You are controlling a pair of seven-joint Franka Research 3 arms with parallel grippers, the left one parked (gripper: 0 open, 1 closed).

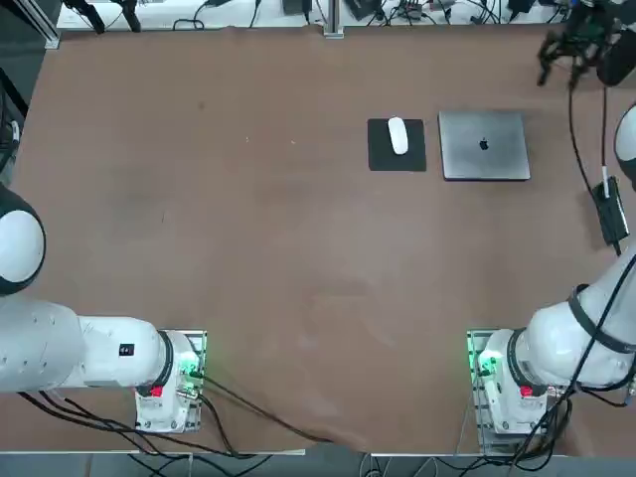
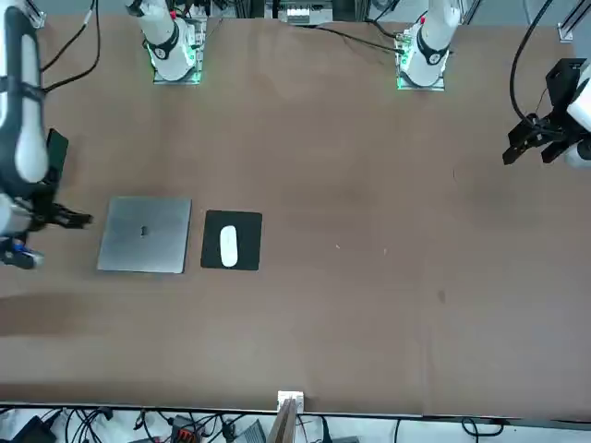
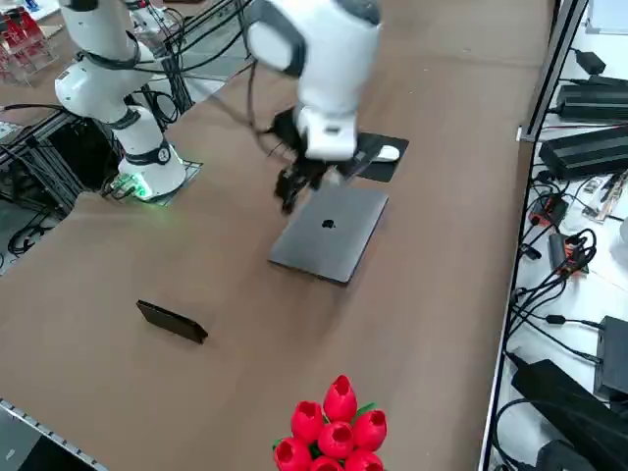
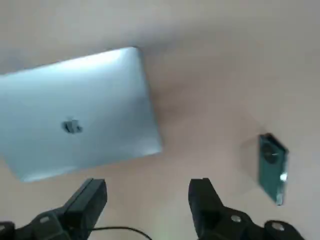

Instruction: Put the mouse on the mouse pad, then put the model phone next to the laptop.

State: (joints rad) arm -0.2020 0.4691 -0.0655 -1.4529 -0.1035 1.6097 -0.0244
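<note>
The white mouse point(image 1: 397, 135) lies on the black mouse pad point(image 1: 397, 157) at the far middle of the table. The closed silver laptop point(image 1: 484, 145) sits just to the pad's right. The dark model phone point(image 3: 172, 321) stands on its side near the table's right edge, apart from the laptop and closer to the robot; it also shows as the phone point(image 4: 272, 167) in the wrist view. My right gripper point(image 3: 287, 196) hangs open and empty above the table, by the laptop's point(image 4: 80, 130) edge on the phone's side. Nothing sits between its fingers point(image 4: 90, 197).
Red artificial tulips point(image 3: 334, 432) stand at the table's right edge, beyond the phone. Cables and black power boxes point(image 3: 589, 147) lie off the table's far edge.
</note>
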